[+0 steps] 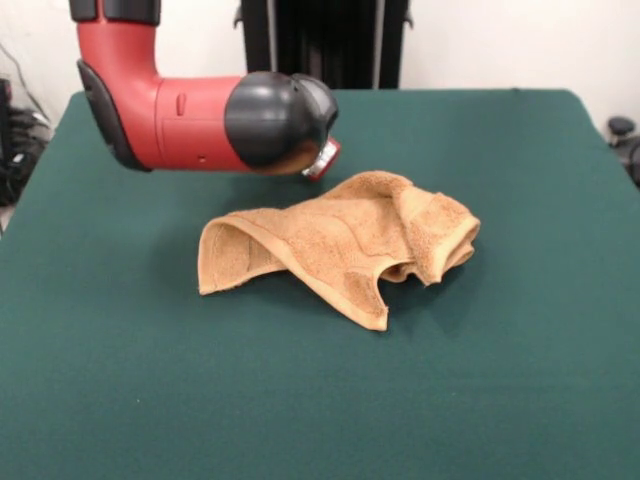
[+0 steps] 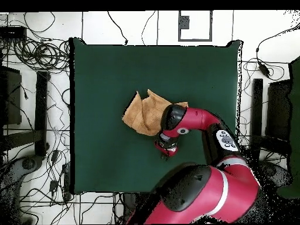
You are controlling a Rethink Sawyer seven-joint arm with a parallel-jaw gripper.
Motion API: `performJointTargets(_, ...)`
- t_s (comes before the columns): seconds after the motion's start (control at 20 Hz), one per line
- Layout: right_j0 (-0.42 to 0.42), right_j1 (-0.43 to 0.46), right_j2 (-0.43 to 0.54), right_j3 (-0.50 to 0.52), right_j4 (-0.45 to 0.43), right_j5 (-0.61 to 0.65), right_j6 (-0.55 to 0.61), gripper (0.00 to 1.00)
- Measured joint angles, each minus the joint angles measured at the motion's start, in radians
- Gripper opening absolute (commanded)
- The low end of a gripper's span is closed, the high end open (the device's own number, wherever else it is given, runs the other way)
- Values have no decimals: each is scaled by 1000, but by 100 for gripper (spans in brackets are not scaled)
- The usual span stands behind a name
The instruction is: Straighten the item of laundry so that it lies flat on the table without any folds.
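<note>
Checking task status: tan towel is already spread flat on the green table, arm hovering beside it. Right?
Not flat. The front view shows the towel crumpled, with folds and a raised, doubled-over end. It does lie on the green table, and the arm is beside it.

Towel (image 1: 340,245): tan-orange terry, plain, with a woven border band in the same colour. Table (image 1: 120,380): uniform dark green top. Arm (image 1: 190,120): red shell with black joints.

A robotics lab, red Sawyer arm (image 1: 190,120) on a pedestal at a green felt table (image 2: 105,76), tangled cables (image 2: 41,55) over white floor, dark equipment racks (image 2: 12,94) alongside
</note>
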Motion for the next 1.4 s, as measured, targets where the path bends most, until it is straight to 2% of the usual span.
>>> performJointTargets(0.4, -25, -32, 34, 40, -16, -36, 0, 0)
performJointTargets(0.85, -22, -233, 60, 242, 7, -294, 0, 0)
performJointTargets(1.1, -22, -305, 60, 335, 27, -404, 0, 0)
performJointTargets(1.4, -19, -335, 60, 399, 34, -463, 0, 0)
